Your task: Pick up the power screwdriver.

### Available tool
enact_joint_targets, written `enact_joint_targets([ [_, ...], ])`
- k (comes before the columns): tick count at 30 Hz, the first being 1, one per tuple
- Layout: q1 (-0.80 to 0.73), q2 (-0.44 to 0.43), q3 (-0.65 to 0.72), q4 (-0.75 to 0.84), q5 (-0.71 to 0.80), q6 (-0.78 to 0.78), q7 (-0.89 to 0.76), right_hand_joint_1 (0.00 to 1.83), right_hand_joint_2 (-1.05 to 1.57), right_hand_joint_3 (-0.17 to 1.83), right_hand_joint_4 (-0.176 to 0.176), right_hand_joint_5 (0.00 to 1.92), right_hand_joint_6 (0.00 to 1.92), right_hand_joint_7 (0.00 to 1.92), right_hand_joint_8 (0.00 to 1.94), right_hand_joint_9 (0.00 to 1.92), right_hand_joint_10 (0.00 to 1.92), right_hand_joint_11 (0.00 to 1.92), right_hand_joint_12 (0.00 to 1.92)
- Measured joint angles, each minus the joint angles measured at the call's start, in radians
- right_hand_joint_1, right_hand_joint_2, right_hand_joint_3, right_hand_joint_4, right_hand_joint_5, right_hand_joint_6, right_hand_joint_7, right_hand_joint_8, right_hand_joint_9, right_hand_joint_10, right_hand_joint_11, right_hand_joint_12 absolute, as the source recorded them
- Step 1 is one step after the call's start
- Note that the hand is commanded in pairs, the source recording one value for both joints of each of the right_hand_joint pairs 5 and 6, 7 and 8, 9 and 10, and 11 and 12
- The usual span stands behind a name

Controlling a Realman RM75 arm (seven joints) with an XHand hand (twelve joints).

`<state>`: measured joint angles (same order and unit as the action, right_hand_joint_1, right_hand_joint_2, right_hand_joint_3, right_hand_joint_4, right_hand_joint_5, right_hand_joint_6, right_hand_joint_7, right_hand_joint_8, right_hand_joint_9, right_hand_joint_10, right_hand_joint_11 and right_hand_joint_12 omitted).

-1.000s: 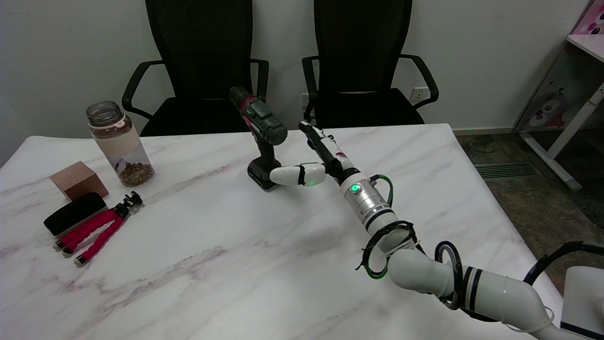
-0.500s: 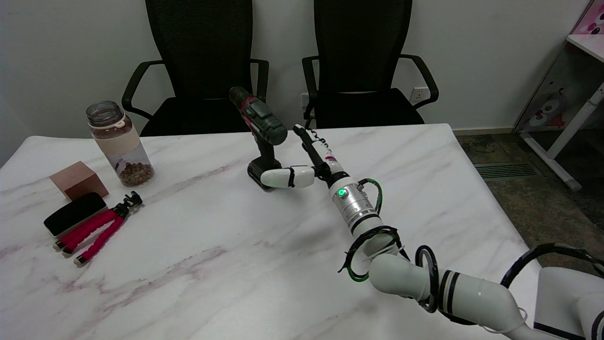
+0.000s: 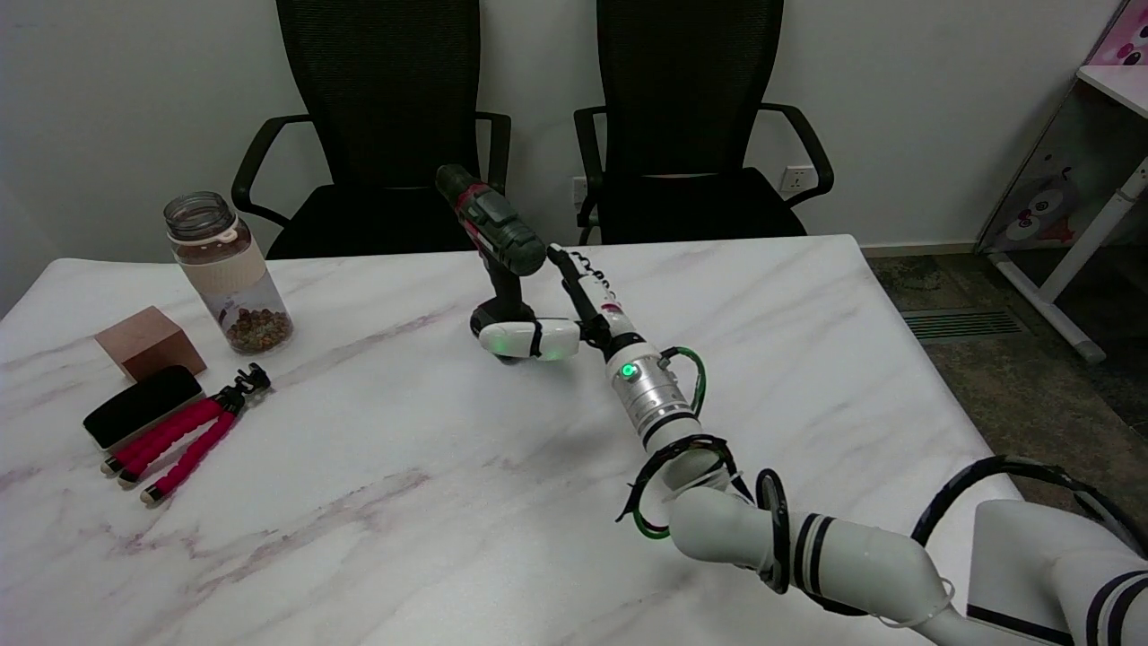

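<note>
- White marble-pattern table (image 3: 377,502): carries everything; nothing on it has shifted over the last second, camera steady too.
- White right arm (image 3: 807,552) reaching in from the lower right: it has slid left across the three frames, wrist with the green light now nearer the table's middle.
- Dark green and red power screwdriver (image 3: 495,235): stands upright on its battery base near the middle of the far edge, nose pointing up-left. Same pose as a second ago, so not lifted.
- Right hand (image 3: 563,309): black-and-white, holds nothing, spread. White thumb now lies across the front of the screwdriver's base; a second ago it was just right of it. Long fingers (image 3: 574,274) reach up along the right side of the handle, tips close under the motor body. Real contact: cannot tell from this angle.
- Read: approach is about done, handle sits in the fork between thumb and fingers. Closing on the handle looks like the next step; a nudge to the base could tip the tool.
- Left edge, well apart from the action: clear plastic jar (image 3: 229,272) with brown contents, copper-brown block (image 3: 148,341), black flat case (image 3: 142,405), red-legged mini tripod (image 3: 188,435).
</note>
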<state>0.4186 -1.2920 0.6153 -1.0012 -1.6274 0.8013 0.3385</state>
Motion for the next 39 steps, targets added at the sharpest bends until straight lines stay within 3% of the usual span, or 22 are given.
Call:
enact_joint_targets([
  [39,0.156,-0.151,-0.101,0.315,-0.005,0.006,0.278,0.62,-0.10,0.13,-0.046,0.00,0.00,0.00,0.00,0.00,0.00,0.10,0.10],
])
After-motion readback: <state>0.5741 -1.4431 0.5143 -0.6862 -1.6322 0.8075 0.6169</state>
